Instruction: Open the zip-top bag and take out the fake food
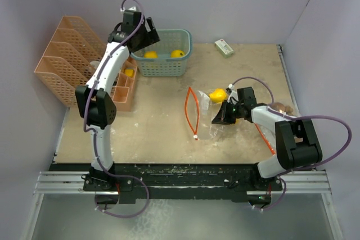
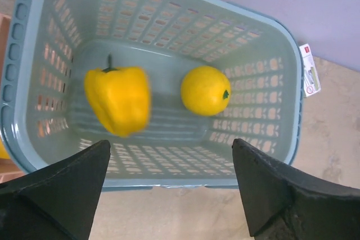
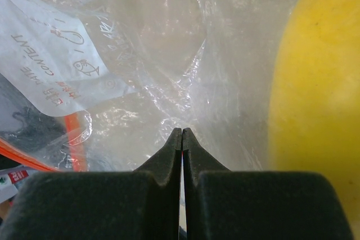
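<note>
the fake food is spread over three places. a yellow pepper [image 2: 118, 102] with a dark stem and a round yellow fruit [image 2: 205, 90] lie side by side, apart, on the floor of the pale teal basket [image 2: 270, 43]. the pepper looks smeared and the fruit is sharp. in the top view the basket stands at the upper middle of the bench [image 1: 152, 133]. a third yellow piece [image 1: 218, 95] lies right of centre at the upper edge of the zip-top bag [image 1: 205, 127]. it cannot be told from above whether it is inside the film. the bag is clear and crumpled, and its orange zip rim [image 1: 190, 105] gapes in a long loop toward the left of the frame. a white printed label [image 3: 53, 66] shows on the plastic in the right wrist view, where the yellow piece fills the right edge.

the right hand [image 3: 181, 133] is low on the bag with its two black fingers pressed fully together. whether a fold of film is nipped between them cannot be told. the left hand [image 2: 170, 147] hangs over the near rim of the basket, spread wide, with nothing between its fingers.

a small yellow bit [image 1: 129, 72] sits in a peach tray [image 1: 121, 96] just left of the basket, next to a slotted peach organiser [image 1: 64, 54]. a brown cluster [image 1: 283, 107] lies at the right edge of the bench, partly hidden by the right arm. a white-green box [image 1: 224, 47] lies near the back wall.
</note>
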### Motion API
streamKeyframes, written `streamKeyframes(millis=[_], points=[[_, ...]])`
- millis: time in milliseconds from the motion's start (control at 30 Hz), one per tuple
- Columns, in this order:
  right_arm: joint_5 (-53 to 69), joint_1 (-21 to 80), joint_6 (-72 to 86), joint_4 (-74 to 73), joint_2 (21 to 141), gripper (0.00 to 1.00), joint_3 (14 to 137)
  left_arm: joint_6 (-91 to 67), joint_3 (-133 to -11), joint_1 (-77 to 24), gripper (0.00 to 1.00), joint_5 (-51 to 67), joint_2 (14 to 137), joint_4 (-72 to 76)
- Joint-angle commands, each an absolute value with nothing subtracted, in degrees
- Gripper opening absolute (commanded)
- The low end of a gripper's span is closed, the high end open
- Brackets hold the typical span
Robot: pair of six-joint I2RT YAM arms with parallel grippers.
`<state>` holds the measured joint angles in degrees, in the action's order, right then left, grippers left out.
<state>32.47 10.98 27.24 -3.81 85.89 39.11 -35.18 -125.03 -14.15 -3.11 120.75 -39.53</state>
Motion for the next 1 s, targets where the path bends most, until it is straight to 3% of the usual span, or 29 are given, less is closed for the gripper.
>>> streamKeyframes(millis=[0, 100, 400, 533, 667, 767, 867, 967], points=[[32.2, 11.3, 25.8, -4.1, 85.2, 0.00, 39.4, -34.7, -121.6, -14.6, 0.95, -1.1, 114.6, -33.3], [32.1, 11.3, 25.5, -4.5, 84.9, 0.00, 40.0, -34.8, -113.0, -15.5, 0.95, -1.7, 107.6, -29.8], [23.3, 11.3, 25.6, -10.2, 78.5, 0.02, 46.5, -38.3, -81.1, -30.7, 0.70, -6.4, 87.3, -24.2], [18.8, 11.3, 26.5, -12.8, 76.8, 0.18, 51.1, -46.2, -69.9, -38.0, 0.65, -7.5, 83.9, -22.5], [10.7, 11.0, 26.0, -16.6, 77.7, 0.48, 55.8, -48.5, -66.2, -43.7, 0.62, -6.6, 85.9, -21.1], [6.0, 10.8, 25.2, -18.9, 80.7, 0.64, 57.2, -48.6, -67.0, -46.6, 0.61, -6.7, 89.4, -21.5], [1.9, 10.1, 25.6, -17.9, 81.0, 0.74, 57.0, -49.0, -67.8, -47.1, 0.60, -5.7, 91.9, -20.0], [1.7, 8.8, 25.4, -15.8, 81.6, 0.76, 55.3, -48.1, -69.4, -47.2, 0.59, -3.5, 93.6, -17.8]])
